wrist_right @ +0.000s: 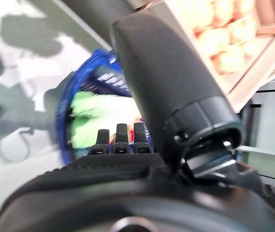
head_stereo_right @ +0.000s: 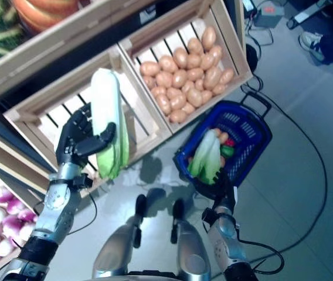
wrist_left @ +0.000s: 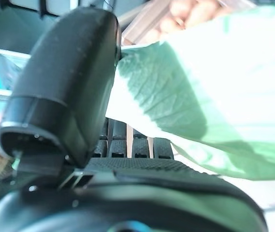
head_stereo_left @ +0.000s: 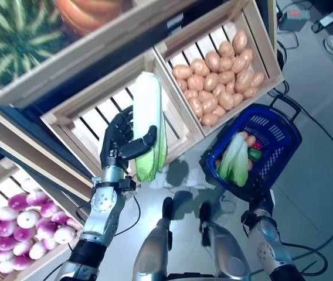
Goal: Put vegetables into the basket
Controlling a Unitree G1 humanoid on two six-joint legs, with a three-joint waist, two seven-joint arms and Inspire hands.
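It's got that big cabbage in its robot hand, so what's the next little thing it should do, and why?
Probably swing the left robot hand rightward toward the blue basket. Its fingers are curled round the napa cabbage, lifted in front of the empty wooden crate, while the basket is off to the right, already holding greens.

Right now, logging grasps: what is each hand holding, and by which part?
The left hand grips the Chinese cabbage around its middle. The right hand holds nothing; it is open at the blue basket's near rim.

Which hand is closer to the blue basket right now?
Right. The right hand sits directly beneath the blue basket, at its near rim. The left hand is off by the crates, gripping the cabbage.
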